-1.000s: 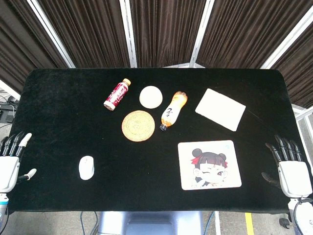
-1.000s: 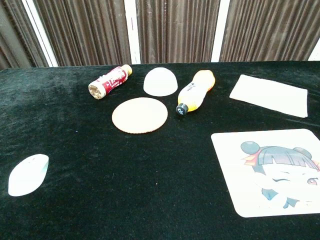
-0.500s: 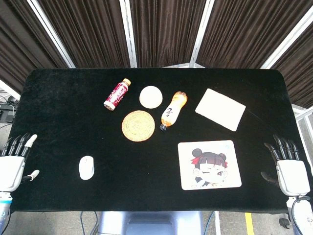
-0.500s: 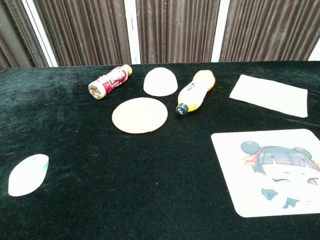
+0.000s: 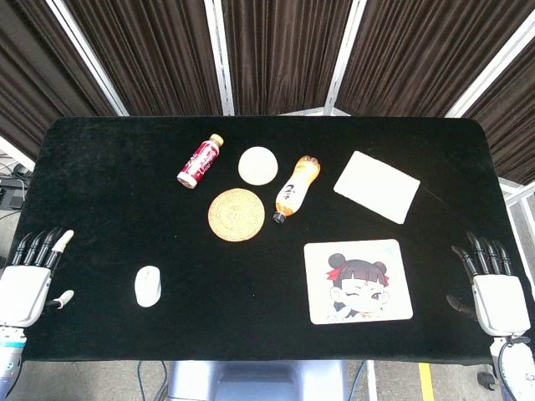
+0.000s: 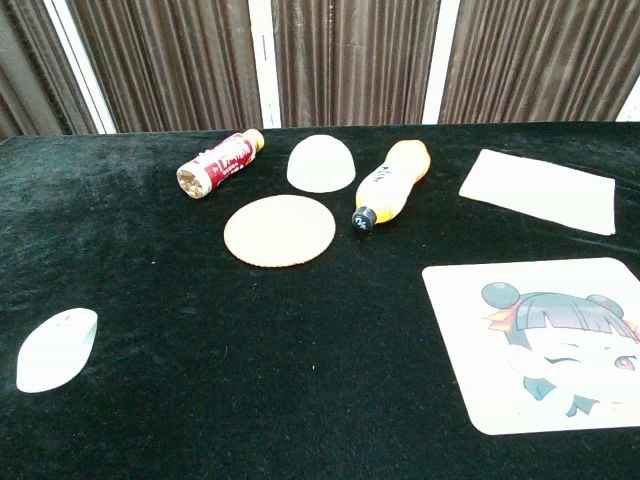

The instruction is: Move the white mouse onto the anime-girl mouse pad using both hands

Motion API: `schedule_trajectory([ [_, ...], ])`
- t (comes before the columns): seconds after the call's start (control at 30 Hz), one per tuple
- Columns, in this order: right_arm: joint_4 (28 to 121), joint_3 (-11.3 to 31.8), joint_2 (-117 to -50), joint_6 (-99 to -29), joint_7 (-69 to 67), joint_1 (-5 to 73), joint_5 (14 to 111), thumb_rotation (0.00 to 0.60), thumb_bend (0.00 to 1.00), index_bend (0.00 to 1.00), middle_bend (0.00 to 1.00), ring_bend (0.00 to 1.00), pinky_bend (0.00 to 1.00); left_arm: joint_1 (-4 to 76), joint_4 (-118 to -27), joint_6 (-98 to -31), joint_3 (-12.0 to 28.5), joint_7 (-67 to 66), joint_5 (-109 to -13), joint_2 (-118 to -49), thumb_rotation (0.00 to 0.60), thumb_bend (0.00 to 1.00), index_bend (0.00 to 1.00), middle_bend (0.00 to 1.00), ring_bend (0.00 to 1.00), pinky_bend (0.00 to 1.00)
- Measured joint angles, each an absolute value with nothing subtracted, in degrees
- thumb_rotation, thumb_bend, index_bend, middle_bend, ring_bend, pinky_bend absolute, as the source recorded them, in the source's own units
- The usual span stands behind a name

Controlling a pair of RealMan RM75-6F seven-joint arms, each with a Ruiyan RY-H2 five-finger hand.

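White mouse [image 5: 148, 286] untouched, well left of anime-girl mouse pad [image 5: 358, 281]. Left hand [image 5: 27, 282] has slid down and toward mouse – fingers spread, empty. Right hand [image 5: 496, 289] right of pad, lower, spread, empty – reach just beginning.

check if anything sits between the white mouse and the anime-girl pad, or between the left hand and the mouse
Nothing visible does. Bare black cloth lies between the left hand and the white mouse, and between the mouse and the anime-girl mouse pad. The woven coaster and orange bottle lie farther back, off that line.
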State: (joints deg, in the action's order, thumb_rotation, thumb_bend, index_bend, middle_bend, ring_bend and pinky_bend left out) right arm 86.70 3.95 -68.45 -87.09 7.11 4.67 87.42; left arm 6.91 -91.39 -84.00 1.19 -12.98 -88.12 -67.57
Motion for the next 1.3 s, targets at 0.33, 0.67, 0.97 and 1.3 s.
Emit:
schedule_trajectory([
  [0.33, 87.07, 3.90, -68.78, -87.83, 8.01, 4.48, 87.95, 0.600, 0.04, 0.16, 0.00, 0.00, 0.00, 8.17, -90.73, -81.62, -0.10, -13.50, -90.08, -67.19, 0.600, 0.09, 0.13, 0.00, 0.00, 0.00],
  [0.67, 86.96, 4.14, -68.78, -87.76, 7.73, 4.51, 87.68, 0.600, 0.04, 0.16, 0.00, 0.00, 0.00, 13.50, -85.86, -72.66, -0.06, -15.83, -89.80, -70.56, 0.600, 0.09, 0.20, 0.00, 0.00, 0.00],
  [0.97, 86.41, 4.36, -69.00, -87.82, 7.94, 4.49, 87.37, 0.600, 0.04, 0.16, 0.00, 0.00, 0.00, 18.15, -83.12, -67.31, -0.55, -19.95, -92.17, -73.77, 0.600, 0.09, 0.20, 0.00, 0.00, 0.00],
  [1.3, 86.47, 4.57, -68.69, -88.20, 6.64, 4.29, 87.25, 0.600, 0.04, 0.16, 0.00, 0.00, 0.00, 20.90, -84.80, -62.20, -1.10, -24.54, -90.30, -75.20, 0.600, 0.09, 0.20, 0.00, 0.00, 0.00],
])
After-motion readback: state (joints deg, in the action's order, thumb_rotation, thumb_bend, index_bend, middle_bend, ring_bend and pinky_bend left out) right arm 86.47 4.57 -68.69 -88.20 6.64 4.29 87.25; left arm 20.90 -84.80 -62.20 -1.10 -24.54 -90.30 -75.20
